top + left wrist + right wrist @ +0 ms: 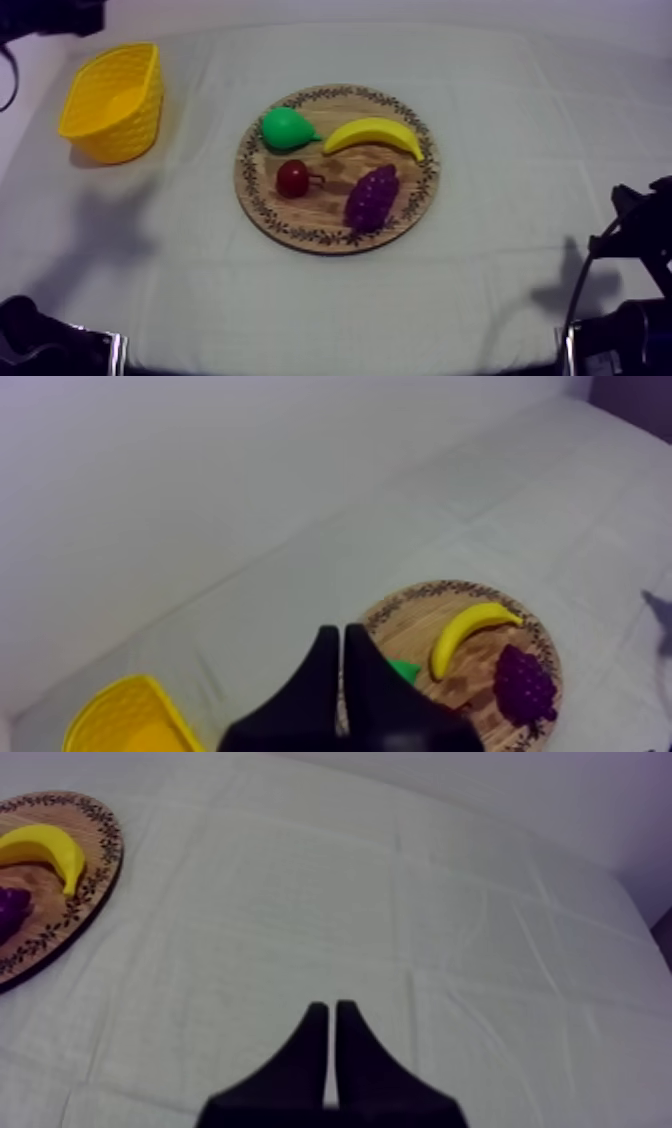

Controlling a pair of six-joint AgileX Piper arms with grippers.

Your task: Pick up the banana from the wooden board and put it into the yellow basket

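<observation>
A yellow banana (374,134) lies on the far right part of the round wooden board (262,200) in the middle of the table. The yellow basket (112,100) stands empty at the far left. In the left wrist view my left gripper (341,634) is shut on nothing, its fingers together as a wedge, high above the cloth with the banana (468,633), the board (425,596) and the basket (120,721) beyond it. My right gripper (331,1010) is also shut and empty, over bare cloth well to the right of the banana (45,849) and board (70,917).
On the board beside the banana lie a green pear (285,128), a small red fruit (294,178) and a purple bunch of grapes (371,198). Both arms are held high, at the table's near left corner (45,340) and near right corner (625,300). Grey-white cloth surrounds the board.
</observation>
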